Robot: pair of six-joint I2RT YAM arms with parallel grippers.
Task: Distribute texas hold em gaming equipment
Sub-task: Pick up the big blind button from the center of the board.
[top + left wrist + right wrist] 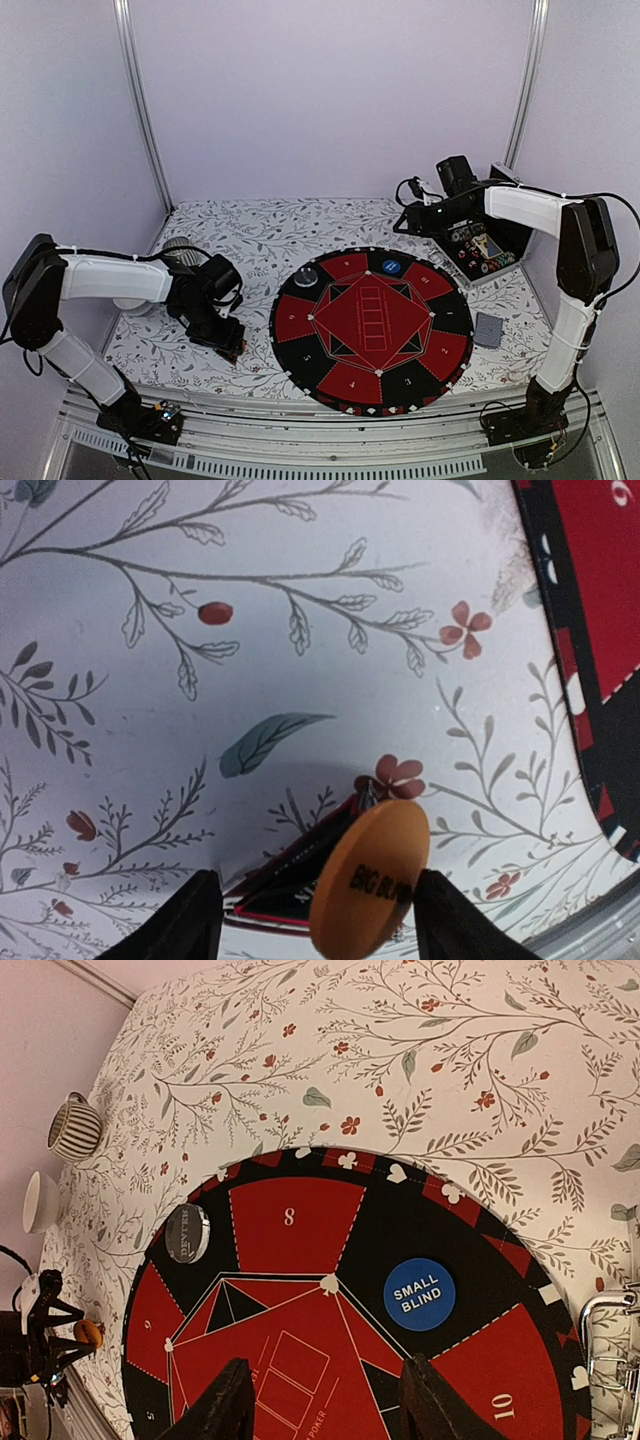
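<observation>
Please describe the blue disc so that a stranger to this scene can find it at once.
Start at the large round red-and-black mat in the middle. On its far edge, in a black wedge right of centre, lies the flat blue round disc. Unlike the dark grey round disc further left, it is blue and reads SMALL BLIND in white.

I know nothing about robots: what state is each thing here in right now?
Black-red triangle: lying beside the mat, mostly hidden.
Orange disc: tilted, resting on the triangle.
Left end effector: open, straddling the orange disc.
Blue disc: flat on the mat, untouched.
Dark disc: flat at the mat's edge.
Cards: stacked face down, right of the mat.
Right end effector: open, empty, above the mat.
</observation>
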